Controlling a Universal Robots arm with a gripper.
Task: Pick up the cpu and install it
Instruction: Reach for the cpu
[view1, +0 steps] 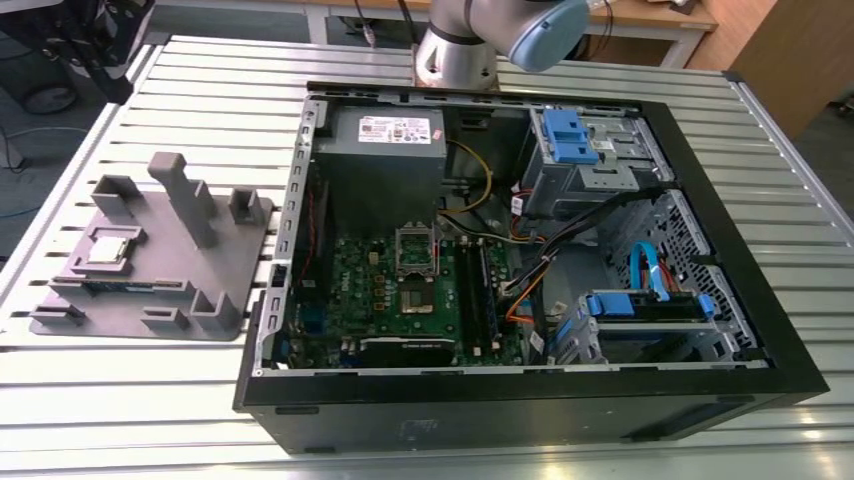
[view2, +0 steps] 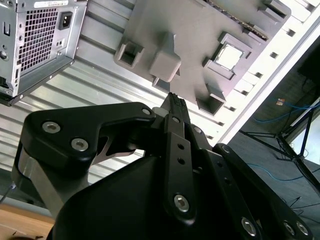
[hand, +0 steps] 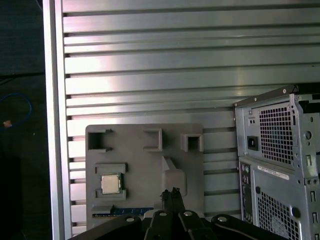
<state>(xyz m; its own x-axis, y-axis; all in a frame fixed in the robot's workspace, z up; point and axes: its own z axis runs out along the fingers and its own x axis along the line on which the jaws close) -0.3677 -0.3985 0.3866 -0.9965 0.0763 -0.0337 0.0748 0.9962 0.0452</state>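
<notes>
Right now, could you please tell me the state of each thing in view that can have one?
cpu: lying flat in its recess in the holder tray, not gripped.
holder tray: flat on the table, beside the computer case.
computer case: on its side, open, inside exposed.
socket: dark centre, no cpu in it.
gripper: clear of the holder tray, jaws shut, holding nothing.
</notes>
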